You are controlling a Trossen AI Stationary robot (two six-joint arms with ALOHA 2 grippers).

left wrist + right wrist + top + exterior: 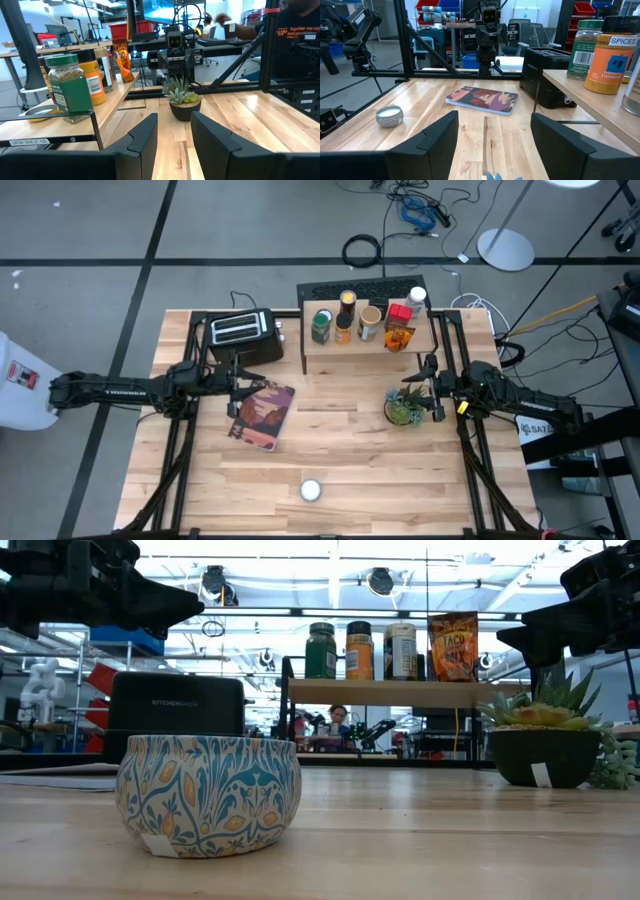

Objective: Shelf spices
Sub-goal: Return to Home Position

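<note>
High view: the shelf [370, 350] sits at the back of the counter [350, 460], just right of the toaster [240, 332]. Your spices are all on its top: green-lid jar [321, 326], yellow jar [345, 330], tan jar [370, 321], red tin [400, 313], orange pack [398, 338], white-top jar [417, 296]. Left jaws hang by the book [262, 416], right jaws beside the plant [404, 410]. A patterned tin [311, 490] sits near the front edge, well apart from the shelf.
Low view: four of the spices show in a row on the shelf top, with the patterned tin close in front on the counter.
Left wrist view: left jaws spread, holding nothing.
Right wrist view: right jaws spread wide, holding nothing.
</note>
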